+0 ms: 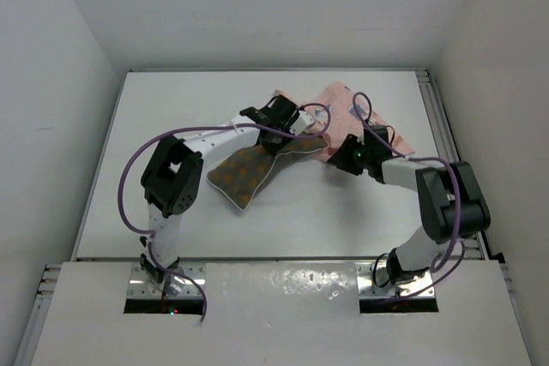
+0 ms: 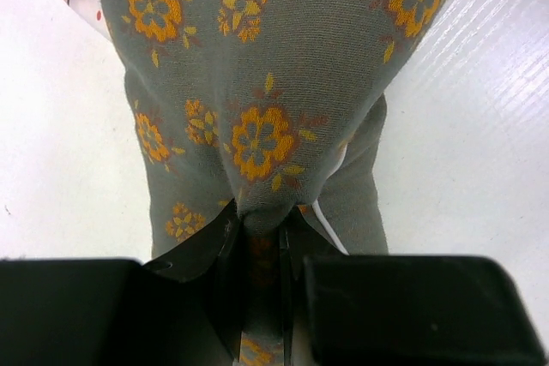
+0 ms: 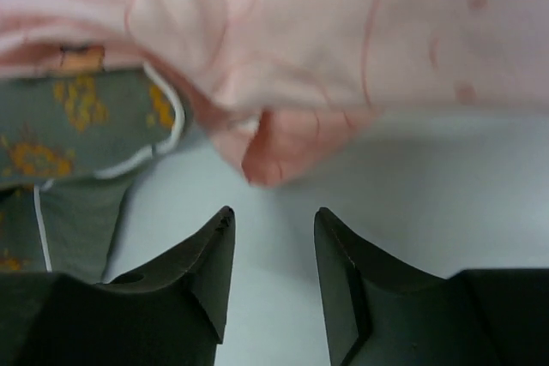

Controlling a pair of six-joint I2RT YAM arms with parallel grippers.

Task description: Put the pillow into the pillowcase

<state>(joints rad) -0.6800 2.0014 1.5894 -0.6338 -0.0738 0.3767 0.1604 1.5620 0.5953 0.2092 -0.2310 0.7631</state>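
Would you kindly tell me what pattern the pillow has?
Orange flowers on olive-grey fabric; the pillow shows best in the left wrist view.

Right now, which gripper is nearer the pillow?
Left. The left gripper is shut on a fold of the pillow; the right gripper is open, apart from it, facing the pillowcase edge.

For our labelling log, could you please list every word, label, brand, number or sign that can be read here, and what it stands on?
There is none to read.
The pillow bears only orange flowers.
The pillowcase shows only pink, white and blue-grey print, blurred in the right wrist view and too small from above.
The table shows no marking.
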